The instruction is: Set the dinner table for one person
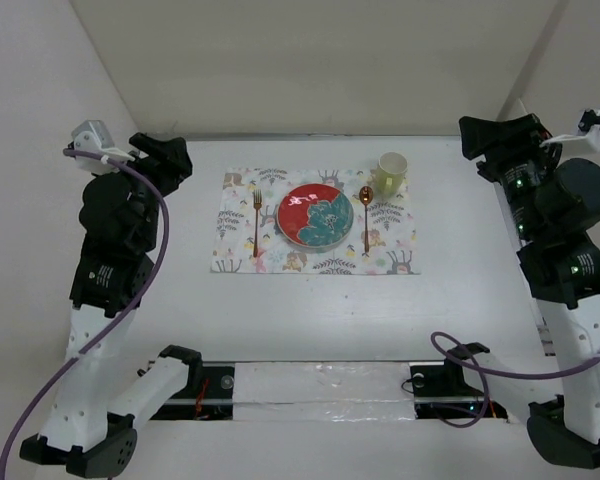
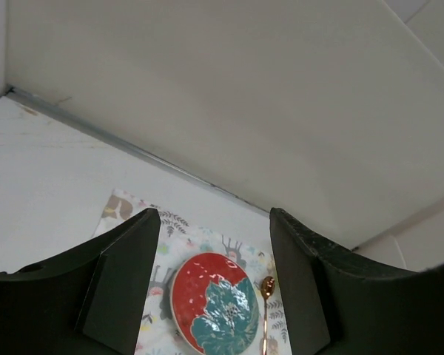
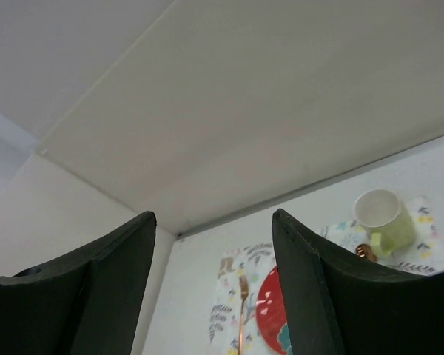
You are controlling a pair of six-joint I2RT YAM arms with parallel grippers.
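You see a floral placemat (image 1: 235,245) with a red-and-teal plate (image 1: 313,216) at its middle. A copper fork (image 1: 257,222) lies left of the plate and a copper spoon (image 1: 366,220) right. A pale green mug (image 1: 391,172) stands, seemingly, on the mat's far right corner.

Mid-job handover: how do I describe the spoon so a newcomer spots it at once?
On the white dinner table lies a floral placemat with a red and teal plate at its middle. The spoon is the thin copper-coloured piece just right of the plate, in front of the pale green mug. Its rounded bowl sets it apart from the pronged fork left of the plate.
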